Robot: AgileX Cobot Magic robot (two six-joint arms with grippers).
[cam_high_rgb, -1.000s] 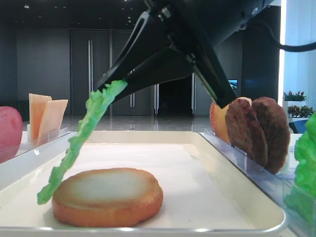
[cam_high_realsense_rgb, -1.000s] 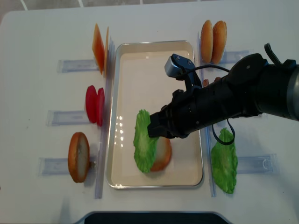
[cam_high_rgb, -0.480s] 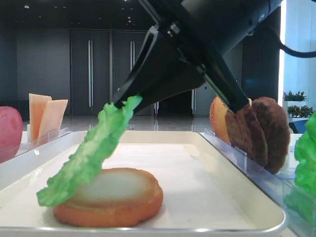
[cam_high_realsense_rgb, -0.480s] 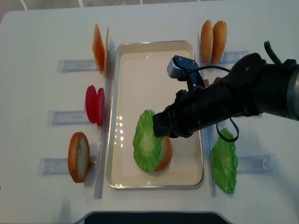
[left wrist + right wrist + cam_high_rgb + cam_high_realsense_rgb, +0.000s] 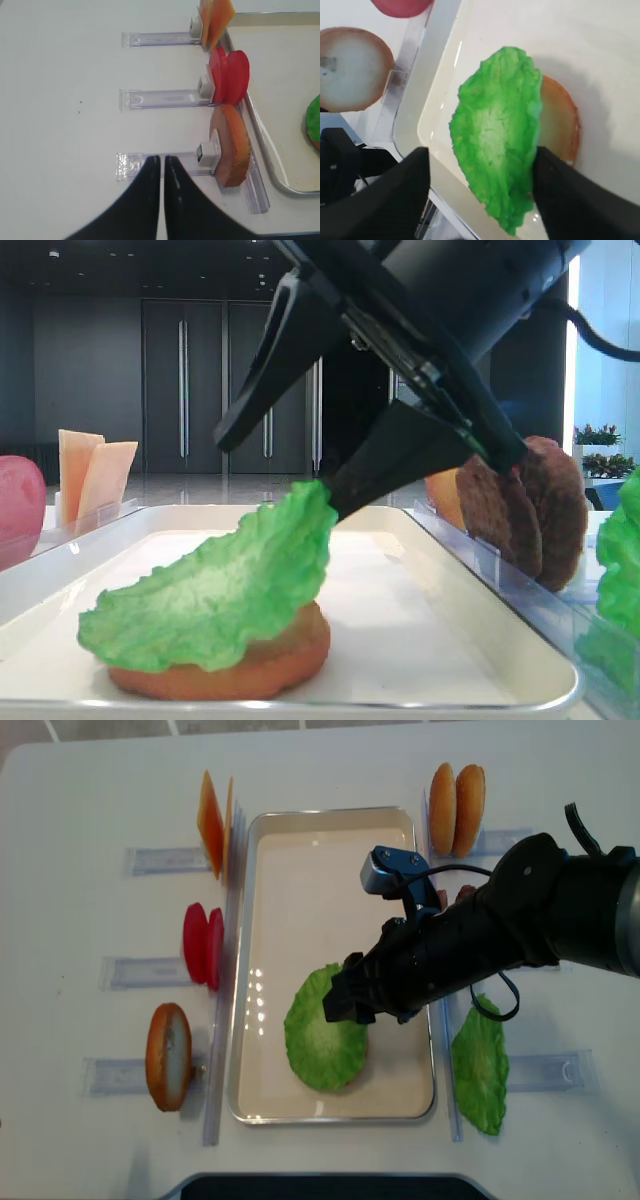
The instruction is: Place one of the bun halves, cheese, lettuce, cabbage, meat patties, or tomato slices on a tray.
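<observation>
A bright green lettuce [image 5: 322, 1040] leaf lies draped over a bun half [image 5: 235, 672] on the cream tray [image 5: 330, 850]. My right gripper [image 5: 277, 472] hovers just above it, open, its black fingers [image 5: 395, 200] spread to either side of the lettuce [image 5: 495, 135]. The leaf's raised edge leans against one fingertip [image 5: 340, 498]. Only the bun half's [image 5: 562, 125] rim shows past the leaf. My left gripper [image 5: 163, 159] is shut and empty, over the white table beside the left racks.
Clear racks left of the tray hold cheese [image 5: 213, 820], tomato slices [image 5: 203, 945] and a bun half [image 5: 167, 1055]. On the right stand two bun halves [image 5: 457, 795], meat patties [image 5: 520, 505] and another lettuce leaf [image 5: 480, 1065].
My right gripper has opened and the lettuce, which hung from it by one edge, now leans tilted over the bun half, one edge still raised against a fingertip. The left gripper has not moved.
</observation>
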